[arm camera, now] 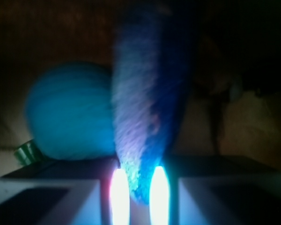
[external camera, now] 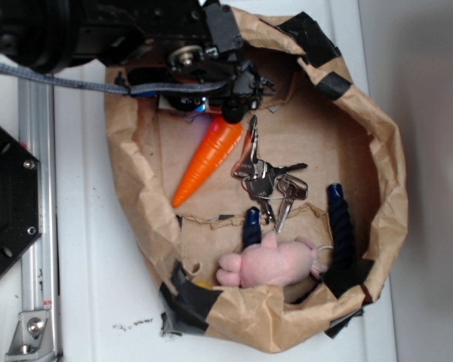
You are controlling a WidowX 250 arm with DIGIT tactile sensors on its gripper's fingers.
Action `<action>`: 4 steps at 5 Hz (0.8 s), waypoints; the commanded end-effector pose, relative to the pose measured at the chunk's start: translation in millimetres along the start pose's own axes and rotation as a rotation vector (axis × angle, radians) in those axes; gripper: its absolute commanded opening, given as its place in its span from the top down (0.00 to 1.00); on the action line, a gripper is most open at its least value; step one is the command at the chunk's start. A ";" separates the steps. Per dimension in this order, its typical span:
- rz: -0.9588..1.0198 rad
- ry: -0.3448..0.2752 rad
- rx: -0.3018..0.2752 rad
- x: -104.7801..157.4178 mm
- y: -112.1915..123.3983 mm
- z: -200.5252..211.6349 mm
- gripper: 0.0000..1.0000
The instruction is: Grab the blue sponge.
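Over on the left of the wrist view, the round teal ball (arm camera: pixel 68 112) is sitting blurred in the dark. Just right of it, the blue sponge (arm camera: pixel 147 103) is standing on edge, its lower end pinched between the gripper (arm camera: pixel 140 192) and its two glowing pads (arm camera: pixel 120 194), which are clamping it tightly. In the exterior view, the black arm (external camera: pixel 136 34) is reaching over the paper bag's (external camera: pixel 377 136) upper left corner. Moving right, the orange carrot (external camera: pixel 208 162) is lying tilted, then the keys (external camera: pixel 268 185), with the pink plush toy (external camera: pixel 272 260) below and two navy handles (external camera: pixel 340 222) flanking it.
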State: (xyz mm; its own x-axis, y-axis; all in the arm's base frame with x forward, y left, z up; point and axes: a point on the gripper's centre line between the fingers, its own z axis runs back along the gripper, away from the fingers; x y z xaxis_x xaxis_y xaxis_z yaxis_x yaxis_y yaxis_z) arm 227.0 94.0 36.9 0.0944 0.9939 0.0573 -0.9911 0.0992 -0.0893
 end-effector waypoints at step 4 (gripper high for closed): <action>-0.060 -0.009 -0.221 -21.0 -3.5 74.3 1.00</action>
State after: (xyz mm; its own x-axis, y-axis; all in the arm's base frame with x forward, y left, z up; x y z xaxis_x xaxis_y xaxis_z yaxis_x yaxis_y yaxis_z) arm 238.1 61.5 105.8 0.1867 0.9802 0.0653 -0.9409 0.1976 -0.2749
